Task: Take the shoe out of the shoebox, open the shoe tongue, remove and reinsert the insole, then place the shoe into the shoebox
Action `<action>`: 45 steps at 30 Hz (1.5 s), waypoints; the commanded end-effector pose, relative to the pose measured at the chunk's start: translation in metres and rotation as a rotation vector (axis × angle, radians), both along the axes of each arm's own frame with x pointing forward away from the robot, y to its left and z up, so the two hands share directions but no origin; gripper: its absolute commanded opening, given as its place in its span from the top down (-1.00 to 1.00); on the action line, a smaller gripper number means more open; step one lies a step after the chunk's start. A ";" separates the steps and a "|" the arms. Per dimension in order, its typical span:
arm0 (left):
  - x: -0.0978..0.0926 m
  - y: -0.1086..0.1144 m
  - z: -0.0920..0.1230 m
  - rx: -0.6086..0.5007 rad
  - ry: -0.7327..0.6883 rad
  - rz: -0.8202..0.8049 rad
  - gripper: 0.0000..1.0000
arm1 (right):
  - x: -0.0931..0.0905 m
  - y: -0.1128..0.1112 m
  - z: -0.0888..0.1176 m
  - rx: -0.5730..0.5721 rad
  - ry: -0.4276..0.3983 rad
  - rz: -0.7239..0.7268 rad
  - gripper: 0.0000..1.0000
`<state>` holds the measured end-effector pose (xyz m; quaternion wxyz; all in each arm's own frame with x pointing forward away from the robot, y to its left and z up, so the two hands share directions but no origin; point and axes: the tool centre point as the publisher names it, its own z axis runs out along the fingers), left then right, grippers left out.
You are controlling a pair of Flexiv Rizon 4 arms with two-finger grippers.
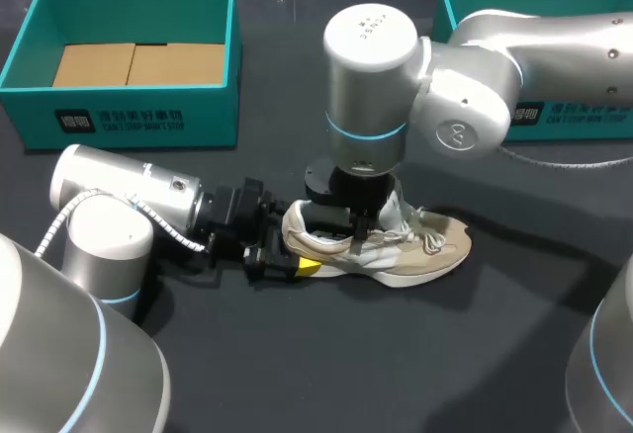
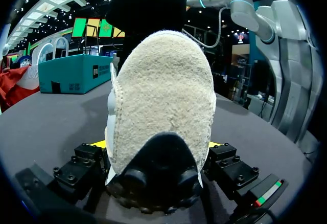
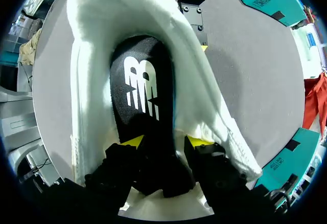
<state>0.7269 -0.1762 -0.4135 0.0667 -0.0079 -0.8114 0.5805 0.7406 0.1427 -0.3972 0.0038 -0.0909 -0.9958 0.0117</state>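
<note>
A beige shoe [image 1: 425,250] lies on its sole mid-table, toe pointing right. My left gripper [image 1: 287,255] comes in low from the left. Its open fingers flank the shoe's heel [image 2: 161,106], with the heel between them. My right gripper [image 1: 341,230] hangs straight down over the shoe's mouth. In the right wrist view the black insole [image 3: 140,81] with a white logo lies inside the white-lined shoe [image 3: 199,96]. My right gripper [image 3: 166,142] stands at the insole's near end, yellow fingertips [image 3: 134,141] apart and open.
A teal shoebox [image 1: 129,122] with brown cardboard inside stands at the back left. A second teal box [image 1: 445,8] is at the back right, partly behind my right arm. Dark tabletop [image 1: 396,374] stretches in front of the shoe.
</note>
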 end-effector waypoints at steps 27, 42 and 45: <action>-0.003 0.001 0.000 0.000 -0.002 0.001 1.00 | -0.050 -0.005 -0.003 0.147 0.000 0.003 1.00; -0.003 0.001 0.000 0.000 -0.002 0.001 1.00 | -0.039 -0.029 0.043 0.351 -0.284 0.123 1.00; -0.003 0.001 0.000 0.000 -0.002 0.001 1.00 | -0.035 -0.033 0.047 0.392 -0.315 0.159 1.00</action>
